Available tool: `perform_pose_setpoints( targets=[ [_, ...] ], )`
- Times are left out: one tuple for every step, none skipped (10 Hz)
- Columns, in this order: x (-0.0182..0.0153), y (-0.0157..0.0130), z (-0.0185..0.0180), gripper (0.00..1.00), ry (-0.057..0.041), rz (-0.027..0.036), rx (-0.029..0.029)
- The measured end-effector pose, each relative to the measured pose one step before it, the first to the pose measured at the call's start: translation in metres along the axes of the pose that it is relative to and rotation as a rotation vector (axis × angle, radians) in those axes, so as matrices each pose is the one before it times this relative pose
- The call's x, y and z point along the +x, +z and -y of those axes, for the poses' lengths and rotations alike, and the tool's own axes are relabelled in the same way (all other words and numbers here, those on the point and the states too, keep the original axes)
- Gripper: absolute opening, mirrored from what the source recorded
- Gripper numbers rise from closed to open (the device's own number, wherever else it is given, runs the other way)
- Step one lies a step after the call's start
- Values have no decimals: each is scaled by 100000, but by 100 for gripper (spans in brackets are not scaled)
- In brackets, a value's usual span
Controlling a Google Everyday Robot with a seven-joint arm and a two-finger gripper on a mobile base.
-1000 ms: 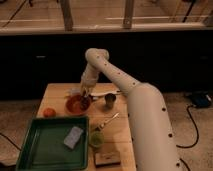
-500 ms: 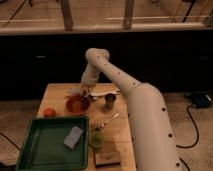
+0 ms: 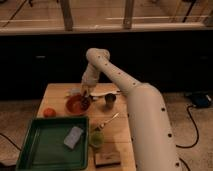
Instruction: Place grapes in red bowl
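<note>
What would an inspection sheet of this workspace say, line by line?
Surface: wooden table, things spread over it.
Job's things: red bowl near the table's middle; grapes, a dark clump at the bowl's right side under the gripper; held or released, cannot tell.
Clutter: orange fruit; green tray holding a pale block; green cup; metal cup; spoon; brown block.
Grippers: gripper low over the bowl's right rim.
Cables: black cable on the floor, right side.
Surroundings: dark wall, glass panels above.
</note>
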Motion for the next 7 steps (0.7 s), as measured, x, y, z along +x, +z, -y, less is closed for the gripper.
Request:
perform_pose_setpoints(
  targets=[
    [-30,7,71,38,16,-365,-85],
    [-54,71,216,51,-144,-487,-129],
    [-83,61,168,58,-240,-150,-149],
    [-91,82,172,69,-285,-135,-241],
    [-95,49,183,78,-342,-165,-275],
    [-75,47,125,80,-243,-57,-150],
    [-55,52,105,80,-197,-106,-236]
  ],
)
